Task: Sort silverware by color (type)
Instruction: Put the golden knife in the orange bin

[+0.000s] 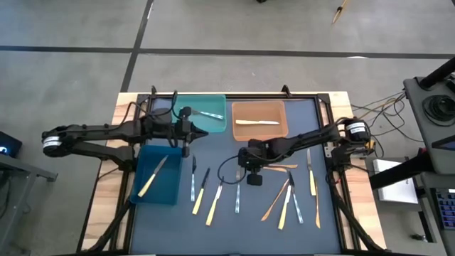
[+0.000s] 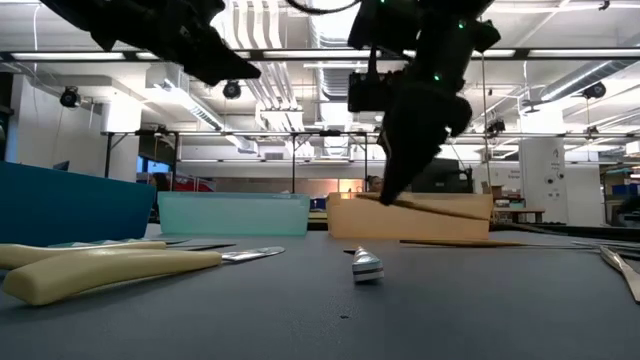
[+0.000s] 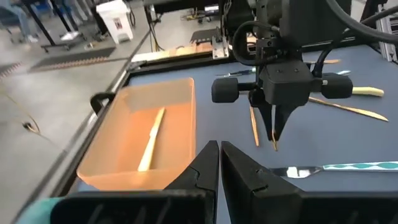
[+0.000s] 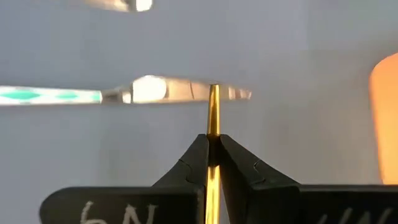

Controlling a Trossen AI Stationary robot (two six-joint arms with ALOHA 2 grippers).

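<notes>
Hovering at the left, the left tool [image 1: 186,132] hangs between the teal bin [image 1: 201,114] and the blue bin [image 1: 158,173], its fingers pressed together on nothing. One grey piece lies in the teal bin, one pale yellow piece [image 1: 152,176] in the blue. Along the middle of the dark surface [image 1: 234,220] most of the silverware lies loose in a row, handles pointing roughly toward the near edge. Right of centre, the right tool [image 1: 254,178] is pinching an orange-tan piece [image 4: 212,155]; from its wrist, the slim strip runs straight out between the closed fingers. The orange bin [image 1: 259,119], already holding one tan piece [image 1: 256,122], sits just behind this tool, toward the far edge. So I judge the right arm far nearer, needing only a short carry away from the row.
</notes>
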